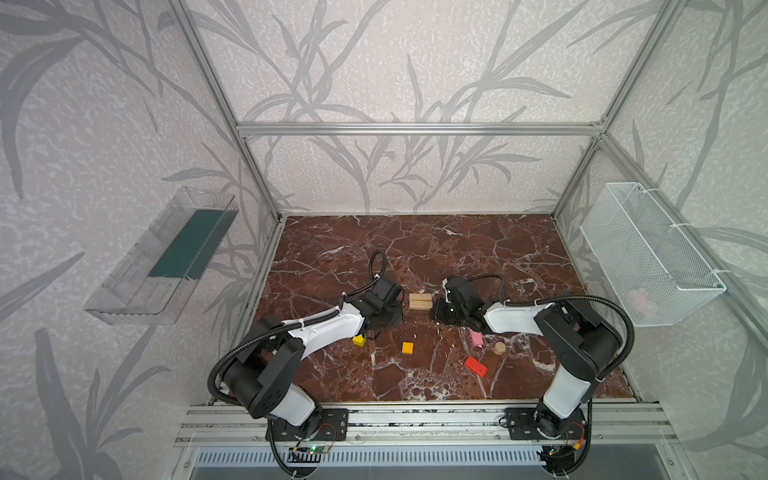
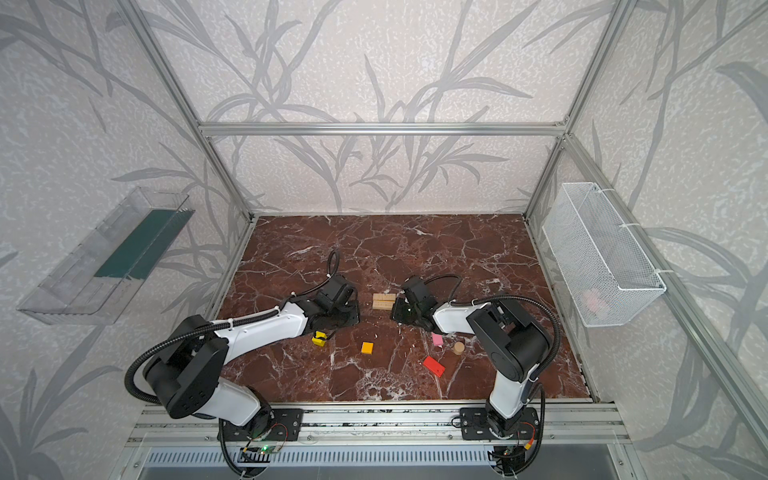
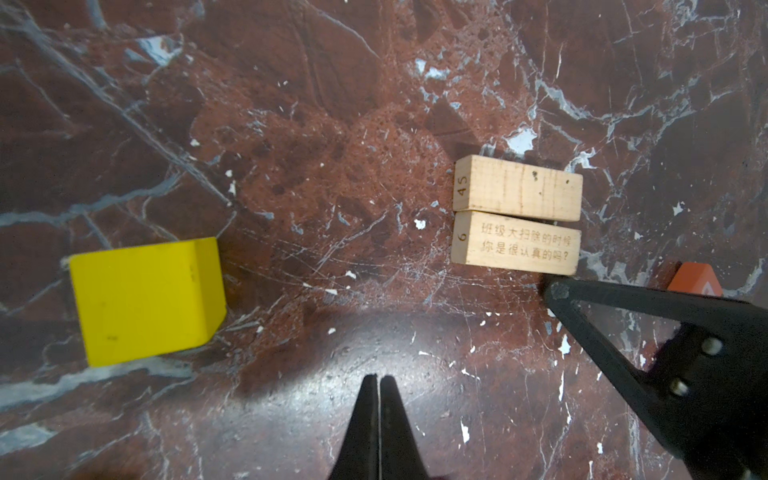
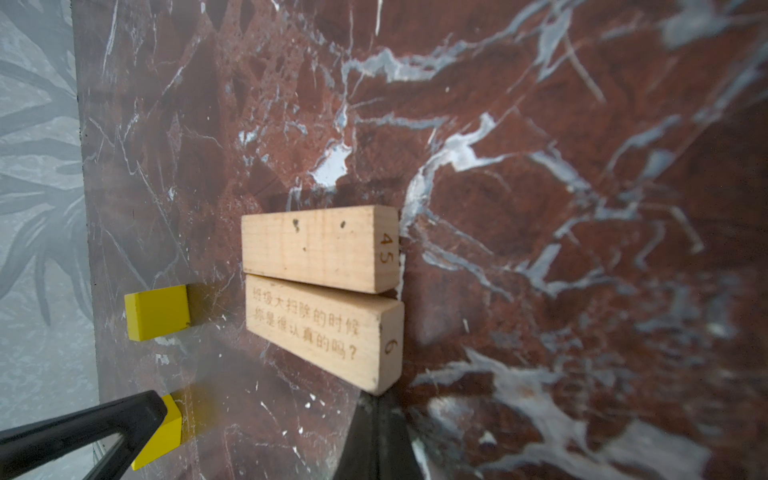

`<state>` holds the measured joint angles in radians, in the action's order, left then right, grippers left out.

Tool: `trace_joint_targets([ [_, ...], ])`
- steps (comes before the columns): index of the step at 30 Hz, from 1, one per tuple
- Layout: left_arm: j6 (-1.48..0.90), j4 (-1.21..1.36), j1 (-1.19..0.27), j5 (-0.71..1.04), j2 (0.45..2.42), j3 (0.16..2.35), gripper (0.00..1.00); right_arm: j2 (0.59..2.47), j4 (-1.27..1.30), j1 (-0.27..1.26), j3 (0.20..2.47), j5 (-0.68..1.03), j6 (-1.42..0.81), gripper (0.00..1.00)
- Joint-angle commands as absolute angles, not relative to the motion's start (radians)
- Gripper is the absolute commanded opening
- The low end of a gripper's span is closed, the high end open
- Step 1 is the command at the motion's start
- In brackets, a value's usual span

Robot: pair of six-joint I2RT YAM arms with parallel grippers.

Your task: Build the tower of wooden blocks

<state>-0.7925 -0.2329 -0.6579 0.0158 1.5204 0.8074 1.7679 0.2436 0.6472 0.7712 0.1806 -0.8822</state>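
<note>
Paired tan planks (image 3: 515,216), closed right claw (image 4: 376,401) at their corner, closed left claw (image 3: 378,380) nearby

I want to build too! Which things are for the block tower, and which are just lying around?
For the tower: tan planks, yellow cube, orange cube, pink brick, red brick, tan cylinder.
Just there: wire basket, clear tray.

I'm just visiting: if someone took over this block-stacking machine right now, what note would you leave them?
Both shut and empty: left pincer, right pincer.
The tan planks lie side by side, touching, between them: the base looks laid.
Lying loose: yellow cube, another yellow block, orange cube, orange-red block, pink brick, red brick, tan cylinder.
Left: all stacking above the planks.
</note>
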Motion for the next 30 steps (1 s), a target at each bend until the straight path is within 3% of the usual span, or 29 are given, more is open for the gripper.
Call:
trace_joint_targets([
  [1,-0.784,-0.257,-0.658,-0.011,1.505,0.807,0.00,1.792,0.215,0.650,0.769,0.146,-0.889,0.00],
  [20,-0.784,-0.254,-0.659,-0.011,1.503,0.804,0.00,1.790,0.232,0.649,0.750,0.129,-0.908,0.00],
  [30,-0.837,-0.138,-0.664,0.123,1.594,0.811,0.00,1.713,0.222,0.649,0.696,0.115,-0.925,0.00],
])
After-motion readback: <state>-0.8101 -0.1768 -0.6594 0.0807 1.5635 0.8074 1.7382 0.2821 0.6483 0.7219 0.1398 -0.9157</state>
